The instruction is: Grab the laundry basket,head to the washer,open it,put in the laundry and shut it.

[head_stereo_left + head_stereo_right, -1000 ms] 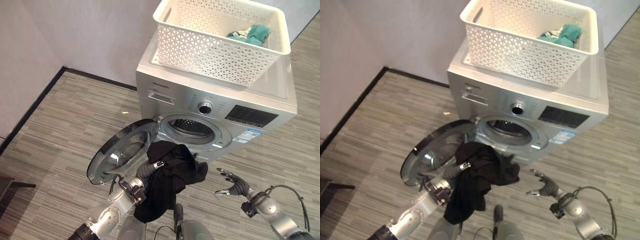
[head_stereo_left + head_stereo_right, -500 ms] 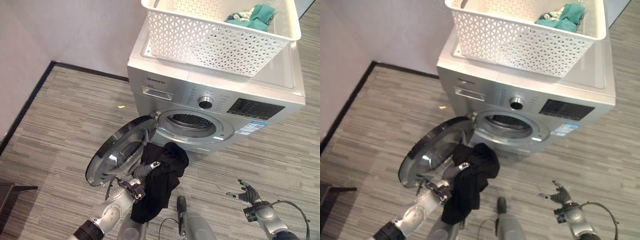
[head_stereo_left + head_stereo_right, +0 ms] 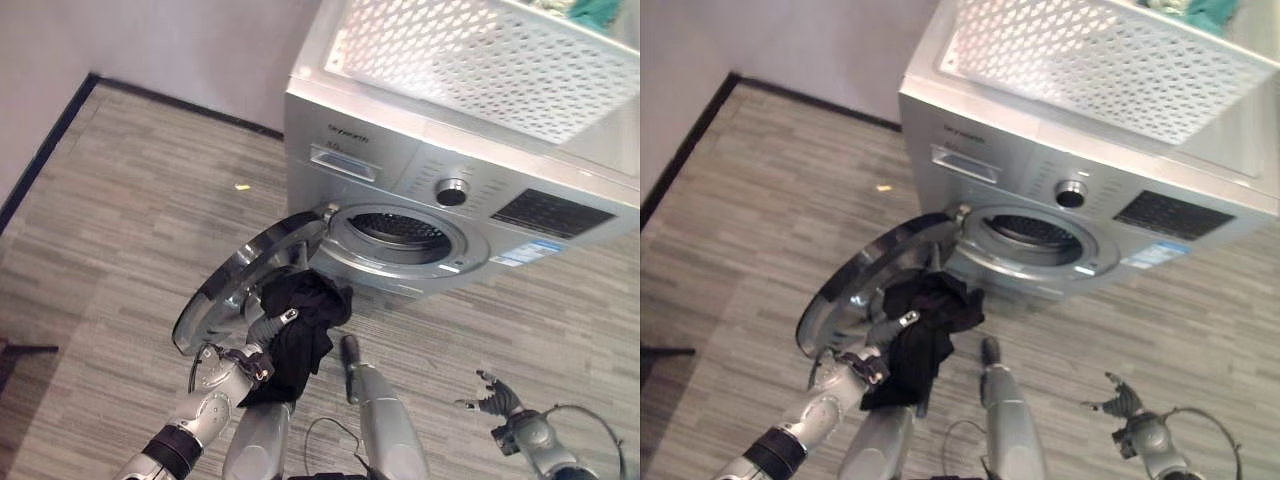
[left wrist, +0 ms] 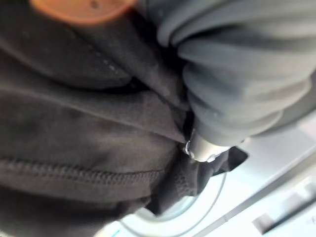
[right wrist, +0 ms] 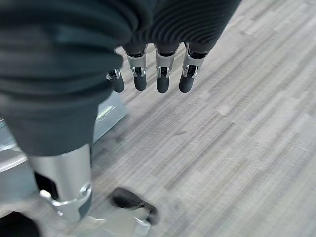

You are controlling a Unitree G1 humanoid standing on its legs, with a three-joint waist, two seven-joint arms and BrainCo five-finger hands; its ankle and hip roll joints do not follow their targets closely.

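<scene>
A silver washer point(image 3: 470, 190) stands ahead, its round glass door point(image 3: 240, 290) swung open to the left and its drum opening point(image 3: 400, 235) dark. On its top rests the white perforated laundry basket point(image 3: 480, 55), with teal cloth point(image 3: 1212, 12) in its far right corner. My left hand point(image 3: 262, 335) is shut on a black garment point(image 3: 297, 325) that hangs low in front of the open door, a little left of and below the drum. The same black cloth point(image 4: 84, 133) is bunched round my fingers in the left wrist view. Low at the right, my right hand point(image 3: 492, 397) hovers open over the floor, holding nothing.
Grey striped floor point(image 3: 130, 210) spreads to the left of the washer, edged by a black skirting point(image 3: 60, 120) under a pale wall. A small yellow scrap point(image 3: 242, 186) lies on the floor near the washer's left side.
The camera has come closer and lower, so the washer looms larger and the basket runs off the top. The black garment has been bunched tighter in my left hand. My right hand stays low and open.
</scene>
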